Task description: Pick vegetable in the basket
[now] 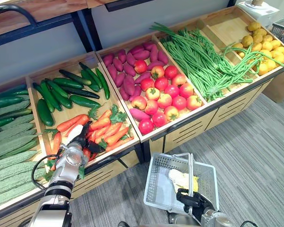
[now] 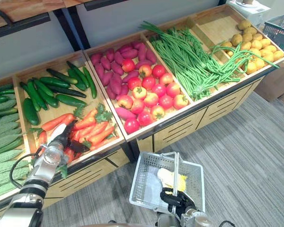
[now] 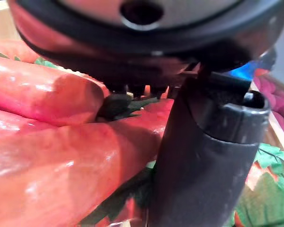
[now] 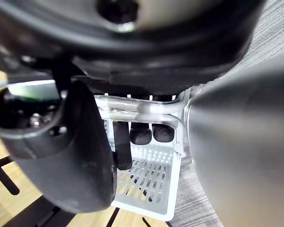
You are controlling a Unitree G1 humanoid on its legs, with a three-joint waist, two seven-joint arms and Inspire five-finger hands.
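Note:
Orange carrots (image 1: 106, 130) with green tops fill the front part of a wooden bin. My left hand (image 1: 85, 139) lies down among them, its fingers curled over one carrot (image 3: 61, 165) and its thumb (image 3: 203, 156) against the carrot's near side. Lower down, over the floor, my right hand (image 1: 194, 198) is shut on the handle (image 4: 137, 109) of a white plastic basket (image 1: 156, 189). Its fingers (image 4: 142, 135) wrap under the handle bar. A pale yellow vegetable (image 1: 182, 179) lies inside the basket.
The wooden stand holds dark cucumbers (image 1: 61, 92) behind the carrots, bitter gourds (image 1: 9, 146) at the left, then purple sweet potatoes (image 1: 128, 71), tomatoes (image 1: 163, 99), long green beans (image 1: 199, 61) and yellow produce (image 1: 265, 47). Grey carpet (image 1: 255, 156) lies before the stand.

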